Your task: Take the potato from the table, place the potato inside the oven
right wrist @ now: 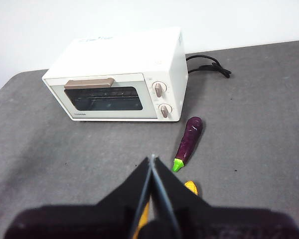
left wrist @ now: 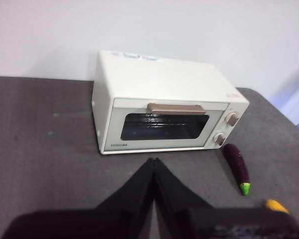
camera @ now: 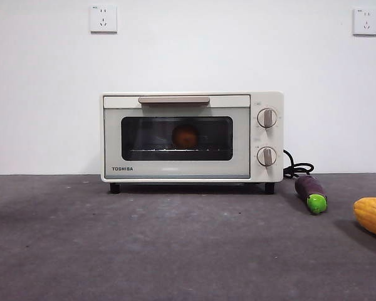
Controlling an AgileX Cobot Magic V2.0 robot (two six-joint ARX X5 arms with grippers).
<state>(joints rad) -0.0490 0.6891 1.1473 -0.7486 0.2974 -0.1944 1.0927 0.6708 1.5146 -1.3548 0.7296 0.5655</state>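
Brand: "TOSHIBA" in dark letters on lower left of oven (camera: 192, 137) door frame; no other text legible. Faint marks on oven top in wrist views, too blurred to read.
Oven: 1, cream-white, door closed, beige bar handle (camera: 173, 100) along top of door, stands on table (camera: 144, 244) against white wall.
Knobs: 2, stacked on right panel, upper knob (camera: 267, 118) and lower knob (camera: 266, 156).
Potato: 1, orange-brown potato (camera: 185, 136) inside oven, on wire rack behind dark glass, about mid-width. Seen only in front view; glass too dark in wrist views.
Left gripper: left gripper (left wrist: 154, 161) jaws pressed together at tips, holding nothing, above bare table in front of oven, apart from it.
Right gripper: right gripper (right wrist: 152, 159) jaws closed tip to tip, empty, over table in front of oven, near eggplant and corn, touching neither as far as visible.
Eggplant: 1, purple eggplant (camera: 311, 193) w/ green end, lying on table just right of oven, green tip toward front.
Corn: 1, yellow corn cob (camera: 372, 216) at right edge of front view, partly cut off; in right wrist view partly hidden behind jaws.
Cord: 1, black cord (camera: 296, 168) coiled on table behind oven's right side.
Wall sockets: 2, white, left socket (camera: 103, 19) and right socket (camera: 365, 21).
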